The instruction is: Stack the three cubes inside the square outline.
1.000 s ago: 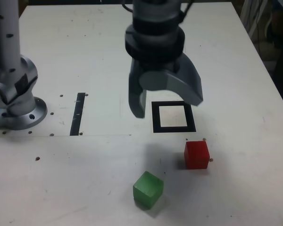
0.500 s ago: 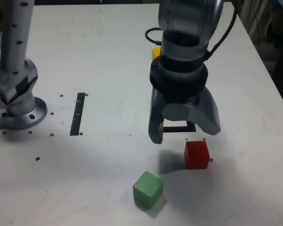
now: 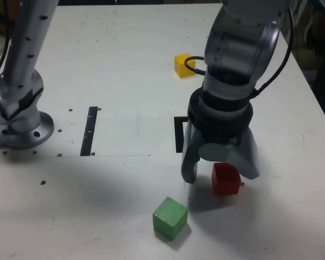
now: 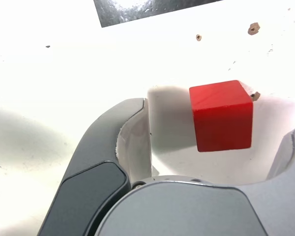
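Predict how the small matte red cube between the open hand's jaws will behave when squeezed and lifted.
The small matte red cube looks rigid with crisp edges, so it probably won't deform. Its matte faces likely grip well. Flat sides mean it should slide, not roll. It sits off-centre in the hand, so it may shift on closing.

You've got clear gaps both sides of the small matte red cube (image 4: 220, 116) between the spread grey gripper (image 3: 221, 172) jaws; matte green cube (image 3: 170, 217) sits well clear.

The grey metal arm reaches down from the upper right of the exterior view, wrist vertical, its grey two-fingered claw (image 3: 221, 174) spread wide, fingertips low at centre right.
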`<state>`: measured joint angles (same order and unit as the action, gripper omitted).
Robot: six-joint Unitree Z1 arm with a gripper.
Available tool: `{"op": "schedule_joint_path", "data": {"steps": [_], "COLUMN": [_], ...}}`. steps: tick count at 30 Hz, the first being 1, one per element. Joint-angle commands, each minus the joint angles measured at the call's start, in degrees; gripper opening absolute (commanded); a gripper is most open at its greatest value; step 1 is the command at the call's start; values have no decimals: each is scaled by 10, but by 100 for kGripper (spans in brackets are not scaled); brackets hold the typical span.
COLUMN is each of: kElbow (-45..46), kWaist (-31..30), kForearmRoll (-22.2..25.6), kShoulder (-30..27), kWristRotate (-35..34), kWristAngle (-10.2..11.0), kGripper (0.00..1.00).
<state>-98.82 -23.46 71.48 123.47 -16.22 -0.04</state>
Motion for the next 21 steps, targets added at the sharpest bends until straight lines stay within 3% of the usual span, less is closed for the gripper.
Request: {"op": "schedule_joint_path", "data": {"steps": [1, 10, 17, 21], "kElbow": [2, 8, 6, 13], "kWaist": [2, 9, 10, 16], "kForearmRoll": [-3, -26, -45, -40], "kShoulder": [3, 13, 38, 34], "kWristRotate": [3, 17, 28, 28], "kWristAngle": [0, 12, 1, -2], "kGripper": [90, 80, 79, 69]}}
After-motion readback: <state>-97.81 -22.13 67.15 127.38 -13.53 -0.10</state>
